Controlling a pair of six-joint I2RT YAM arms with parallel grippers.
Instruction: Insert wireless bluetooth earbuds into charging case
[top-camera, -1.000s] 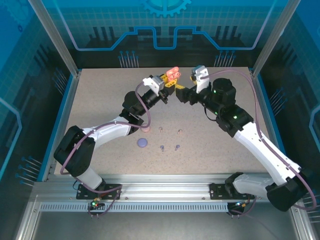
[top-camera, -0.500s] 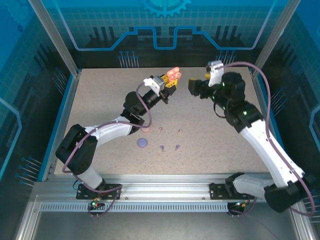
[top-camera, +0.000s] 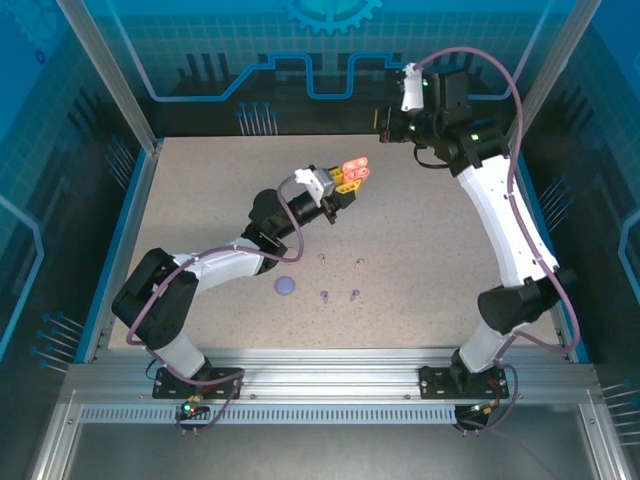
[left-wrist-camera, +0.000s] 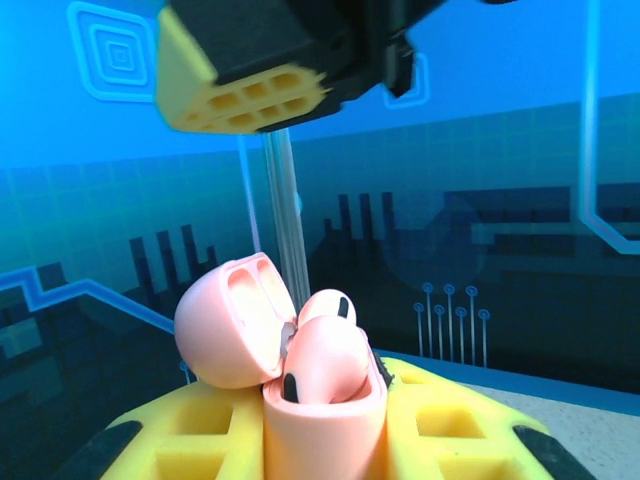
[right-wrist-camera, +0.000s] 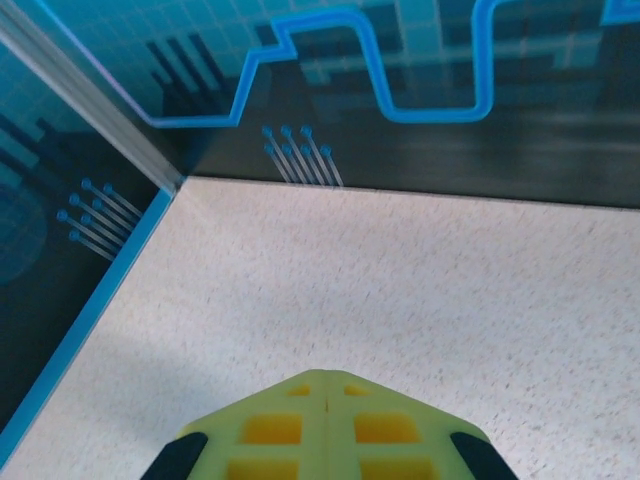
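My left gripper (top-camera: 349, 177) is shut on an open coral charging case (top-camera: 353, 166), held above the table at mid-back. In the left wrist view the case (left-wrist-camera: 320, 425) stands upright between the yellow fingers (left-wrist-camera: 470, 425). Its lid (left-wrist-camera: 228, 325) is tipped back to the left, and two coral earbuds (left-wrist-camera: 322, 355) sit in its sockets. My right gripper (top-camera: 388, 127) is raised near the back wall, shut with nothing in it, its fingertips (right-wrist-camera: 328, 425) pressed together. On the table lie a pale pink pair of earbuds (top-camera: 321, 258) and a purple pair (top-camera: 324, 295).
A closed purple case (top-camera: 287, 285) lies on the table left of the purple buds, close to the left forearm. The right gripper's yellow-and-black body (left-wrist-camera: 250, 90) hangs above the coral case in the left wrist view. Blue walls enclose the table (top-camera: 430, 250).
My right arm has pulled away from the coral case, rising back toward the far wall. My left gripper, still holding the case, has shifted slightly right and nearer.
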